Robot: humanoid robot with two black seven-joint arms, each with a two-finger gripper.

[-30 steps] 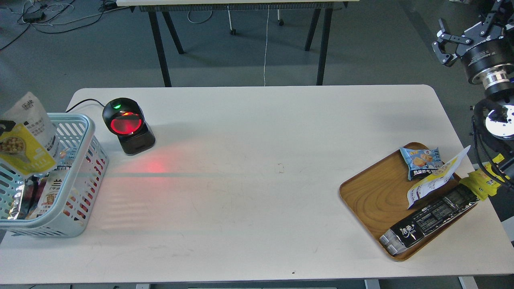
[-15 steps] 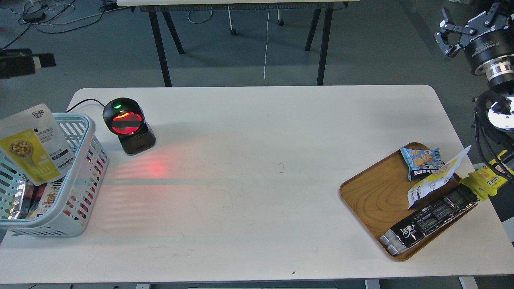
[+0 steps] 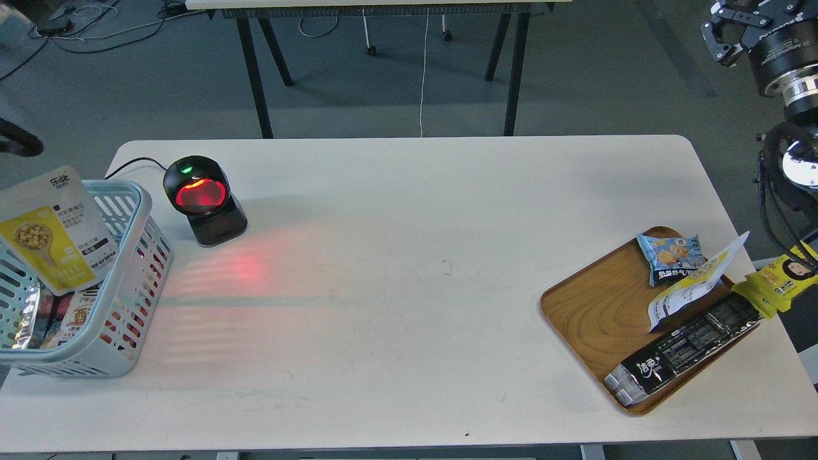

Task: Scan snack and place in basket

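Note:
The snack, a flat pouch with a white-grey top and a yellow lower part showing a spoonful of nuts, leans upright inside the light-blue basket at the table's left edge, against its far rim. No gripper holds it. Only a dark rounded end of my left arm shows at the left edge, above and behind the basket; its fingers cannot be told apart. My right gripper is at the top right corner, off the table, open and empty, partly cut by the frame edge.
A black barcode scanner with a red glowing window stands right of the basket. A brown wooden tray at the right holds a light-blue packet, a long black pack and another white-yellow pouch. Other packs lie in the basket.
The snack was held over the basket by my left gripper, then let go; it now rests in the basket. The left arm has drawn back to the left. The right gripper has moved up.

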